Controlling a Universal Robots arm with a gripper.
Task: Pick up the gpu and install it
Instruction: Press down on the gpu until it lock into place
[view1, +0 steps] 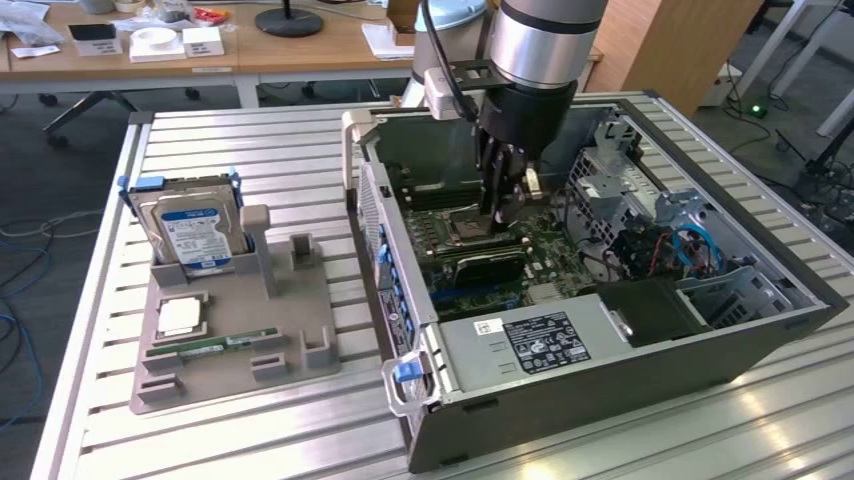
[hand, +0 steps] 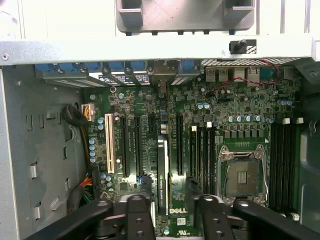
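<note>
The gpu (hand: 162, 170) is a thin dark card standing on its edge in a motherboard slot inside the open computer case (view1: 441, 395). In the exterior view the gpu (view1: 483, 264) lies low on the green board, just under the arm. My gripper (view1: 498, 220) reaches down into the case directly above it. In the wrist view my gripper (hand: 167, 197) straddles the card, one black finger (hand: 142, 195) on each side with a small gap to the card. The jaws stand open and do not clamp the card.
A grey fixture (view1: 267, 340) at the exterior view's left holds a hard drive (view1: 194, 230), a processor chip (view1: 180, 318) and a green memory stick (view1: 214, 347). Inside the case are the empty processor socket (hand: 243, 175), the power supply (view1: 534, 345) and cables (view1: 667, 250).
</note>
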